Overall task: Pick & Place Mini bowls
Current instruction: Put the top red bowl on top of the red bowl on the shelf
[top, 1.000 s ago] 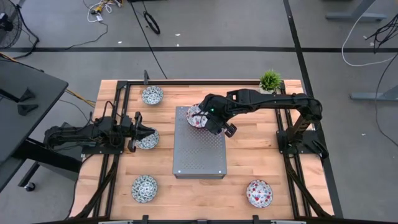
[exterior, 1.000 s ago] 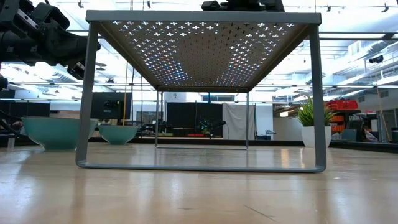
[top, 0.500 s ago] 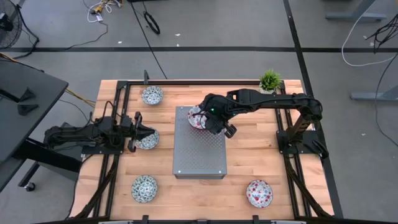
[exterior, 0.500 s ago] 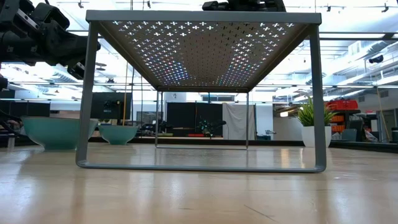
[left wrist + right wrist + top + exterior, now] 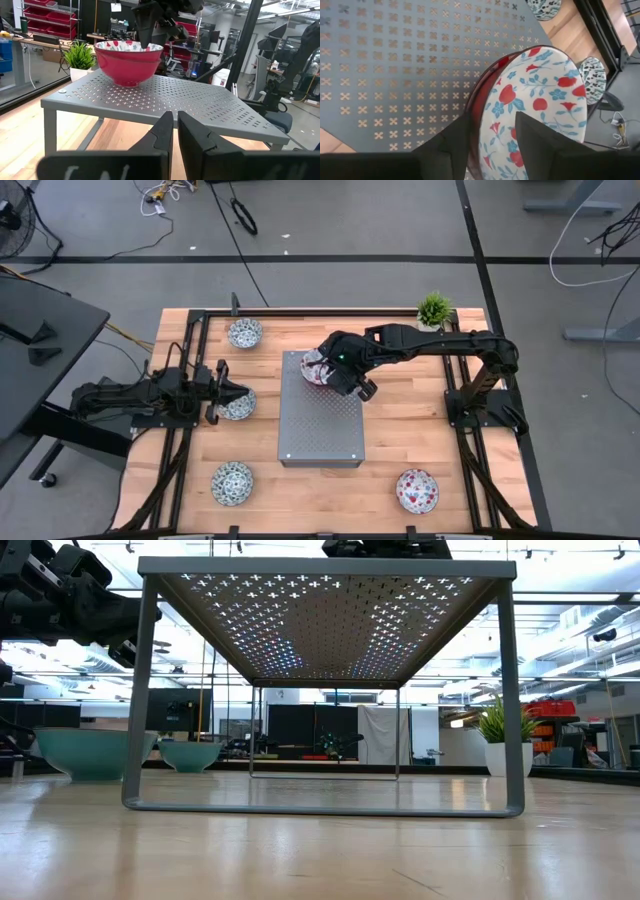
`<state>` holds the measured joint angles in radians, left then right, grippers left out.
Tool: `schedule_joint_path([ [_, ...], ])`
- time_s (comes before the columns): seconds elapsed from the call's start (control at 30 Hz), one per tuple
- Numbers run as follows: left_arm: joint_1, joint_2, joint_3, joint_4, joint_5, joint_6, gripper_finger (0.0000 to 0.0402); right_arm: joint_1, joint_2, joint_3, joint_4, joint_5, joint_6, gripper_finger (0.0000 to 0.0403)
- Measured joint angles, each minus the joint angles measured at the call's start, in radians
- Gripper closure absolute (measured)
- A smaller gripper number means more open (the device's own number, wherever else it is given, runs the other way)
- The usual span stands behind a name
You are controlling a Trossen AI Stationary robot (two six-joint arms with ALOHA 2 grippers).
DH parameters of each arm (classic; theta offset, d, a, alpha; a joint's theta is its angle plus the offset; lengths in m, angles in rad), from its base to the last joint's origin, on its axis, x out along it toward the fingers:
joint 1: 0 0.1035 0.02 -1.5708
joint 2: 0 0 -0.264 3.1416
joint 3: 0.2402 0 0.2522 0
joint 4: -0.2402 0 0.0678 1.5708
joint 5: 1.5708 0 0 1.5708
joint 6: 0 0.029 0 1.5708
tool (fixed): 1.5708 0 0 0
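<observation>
Two red floral mini bowls [image 5: 312, 366] [image 5: 128, 62], one nested in the other, stand upright on the far left corner of the grey perforated box [image 5: 320, 415]. My right gripper [image 5: 324, 370] [image 5: 492, 145] is open and slants down over the upper bowl. One finger is inside the rim and one outside. Blue-green mini bowls sit on the table at the far left [image 5: 245, 333], mid left [image 5: 238, 406] and near left [image 5: 232, 482]. Another red one [image 5: 417, 491] sits near right. My left gripper [image 5: 226, 392] [image 5: 175, 132] is shut, level and empty by the mid-left bowl. My right gripper straddles the upper red bowl's rim [image 5: 479, 150] from above, slanting in from the table's right. The inner finger [image 5: 540, 150] stands clear of the rim. The outer finger [image 5: 450, 150] lies close beside the red outer wall, and I cannot tell whether it touches. The upper bowl rests in the lower one, which stands on the box.
A small green potted plant [image 5: 434, 310] stands at the far right corner of the table. The box's top is bare in front of the bowl. In the low view the box [image 5: 330, 565] spans the middle, with two bowls [image 5: 90, 752] [image 5: 190, 753] at the left.
My right gripper has opened over the red bowls without leaving its place. The bowls stay upright on the box.
</observation>
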<state>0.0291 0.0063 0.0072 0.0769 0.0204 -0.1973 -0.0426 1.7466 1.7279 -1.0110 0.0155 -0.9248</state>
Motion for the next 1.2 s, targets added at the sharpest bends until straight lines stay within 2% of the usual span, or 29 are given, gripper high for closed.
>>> schedule_joint_path([
  [0.6,0.0,0.0,0.0,0.0,0.0,0.0,0.0369,0.002,-0.016,0.0,0.005,0.003,0.0,0.0245],
  [0.83,0.0,0.0,0.0,0.0,0.0,0.0,0.0369,0.02,-0.059,0.0,0.0,0.006,0.037,0.0245],
  [0.97,0.0,0.0,0.0,0.0,0.0,0.0,0.0369,0.029,-0.091,0.0,0.006,0.005,0.136,0.0245],
  [1.2,0.0,0.0,0.0,0.0,0.0,0.0,0.0369,0.059,-0.107,0.0,0.04,0.002,0.458,0.0253],
])
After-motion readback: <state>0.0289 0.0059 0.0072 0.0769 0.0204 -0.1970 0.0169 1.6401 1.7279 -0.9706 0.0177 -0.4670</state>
